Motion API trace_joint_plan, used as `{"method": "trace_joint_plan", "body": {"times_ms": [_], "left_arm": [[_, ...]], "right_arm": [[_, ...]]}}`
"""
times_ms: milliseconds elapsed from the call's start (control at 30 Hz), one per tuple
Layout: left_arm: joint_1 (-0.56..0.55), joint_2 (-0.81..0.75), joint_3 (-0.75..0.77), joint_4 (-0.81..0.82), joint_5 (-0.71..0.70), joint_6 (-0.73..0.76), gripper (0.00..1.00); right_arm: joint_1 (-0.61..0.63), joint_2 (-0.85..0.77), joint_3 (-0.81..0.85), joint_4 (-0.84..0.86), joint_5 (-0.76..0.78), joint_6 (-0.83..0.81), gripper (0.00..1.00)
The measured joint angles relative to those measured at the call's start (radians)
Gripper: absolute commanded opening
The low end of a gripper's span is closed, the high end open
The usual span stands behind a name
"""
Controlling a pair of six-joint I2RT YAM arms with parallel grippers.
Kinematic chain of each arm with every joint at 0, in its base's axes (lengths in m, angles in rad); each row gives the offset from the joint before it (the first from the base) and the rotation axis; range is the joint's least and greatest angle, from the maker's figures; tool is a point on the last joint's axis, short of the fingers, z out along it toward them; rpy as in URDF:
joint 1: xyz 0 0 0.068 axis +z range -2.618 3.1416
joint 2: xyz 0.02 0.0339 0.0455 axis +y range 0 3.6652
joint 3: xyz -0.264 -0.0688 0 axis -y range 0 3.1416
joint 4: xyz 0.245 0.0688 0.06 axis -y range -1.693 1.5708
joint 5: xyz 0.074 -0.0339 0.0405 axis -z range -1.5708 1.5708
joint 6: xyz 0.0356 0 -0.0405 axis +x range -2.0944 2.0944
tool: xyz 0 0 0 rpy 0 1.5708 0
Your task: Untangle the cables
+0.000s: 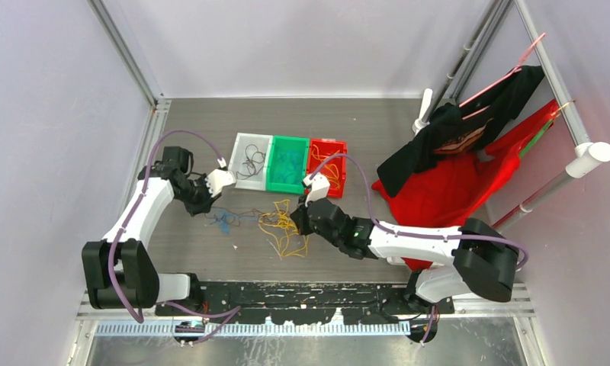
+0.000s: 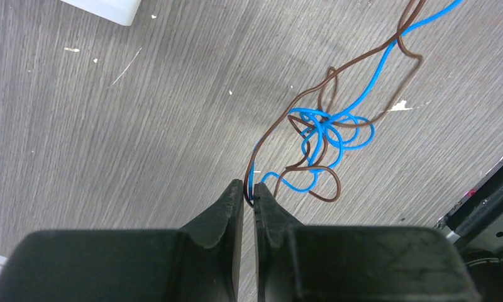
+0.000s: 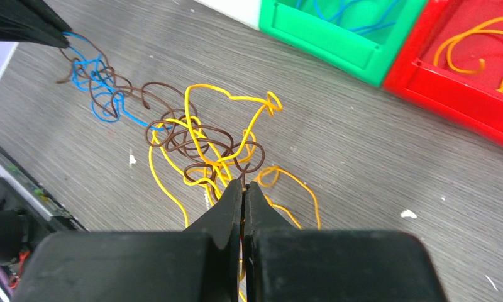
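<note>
Yellow cables (image 3: 219, 165) tangled with brown, clamped in our right gripper (image 3: 243, 186).
Our left gripper (image 2: 249, 190) pinches the blue-brown cables (image 2: 324, 129).

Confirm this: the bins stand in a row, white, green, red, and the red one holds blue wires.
Not blue. The red bin holds yellow wires, as the right wrist view shows. The rest of the statement stands.

Three bins (image 1: 285, 188), two arms (image 1: 146, 206), two clumps of cables (image 1: 283, 229).
</note>
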Motion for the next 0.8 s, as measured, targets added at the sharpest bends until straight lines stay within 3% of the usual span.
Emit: {"method": "trace_joint_plan", "body": {"times_ms": [133, 200, 267, 367, 467, 667, 800], "left_arm": [[0.000, 0.000, 0.000, 0.000, 0.001, -0.002, 0.20], [0.000, 0.000, 0.000, 0.000, -0.002, -0.001, 0.37], [0.000, 0.000, -0.002, 0.004, -0.006, 0.000, 0.60], [0.000, -0.001, -0.014, 0.017, -0.004, -0.005, 0.66], [0.000, -0.013, -0.011, 0.010, 0.024, -0.027, 0.91], [-0.016, -0.001, 0.090, -0.061, 0.068, -0.089, 0.94], [-0.037, 0.005, 0.132, -0.094, 0.100, -0.123, 0.92]], "right_arm": [[0.000, -0.007, 0.011, -0.087, 0.028, -0.002, 0.01], [0.000, -0.007, 0.020, -0.123, 0.040, -0.008, 0.01], [0.000, -0.009, 0.024, -0.141, 0.048, -0.011, 0.01], [0.000, -0.014, 0.025, -0.158, 0.053, -0.014, 0.01], [0.000, -0.014, 0.032, -0.178, 0.054, -0.015, 0.01], [0.000, -0.010, 0.058, -0.220, 0.062, -0.016, 0.01], [0.000, -0.002, 0.073, -0.242, 0.066, -0.018, 0.06]]}}
